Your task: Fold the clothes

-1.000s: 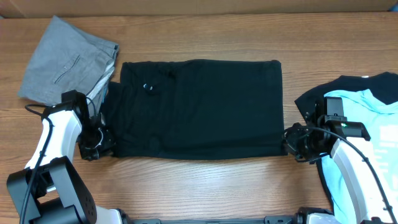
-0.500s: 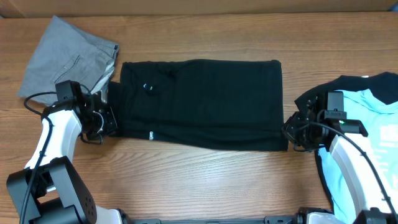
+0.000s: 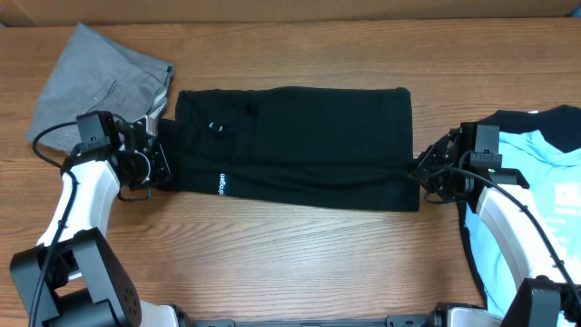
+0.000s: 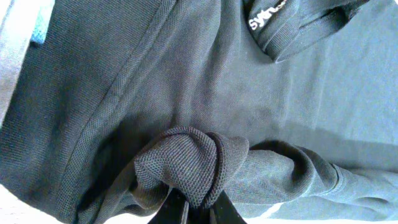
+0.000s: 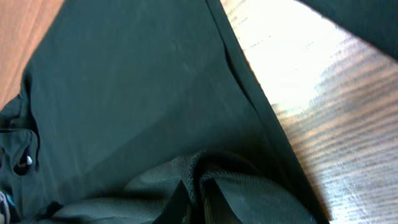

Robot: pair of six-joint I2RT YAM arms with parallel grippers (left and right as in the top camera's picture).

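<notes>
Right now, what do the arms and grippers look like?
Both arms have white rounded links, left arm and right arm, with black joints. The left gripper and right gripper are black. Thin black cables loop alongside each arm.

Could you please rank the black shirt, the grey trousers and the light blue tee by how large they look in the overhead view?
1. black shirt: clearly the largest.
2. grey trousers and light blue tee: they look about alike, and the frame edge cuts off the tee, so I leave them unranked.
</notes>
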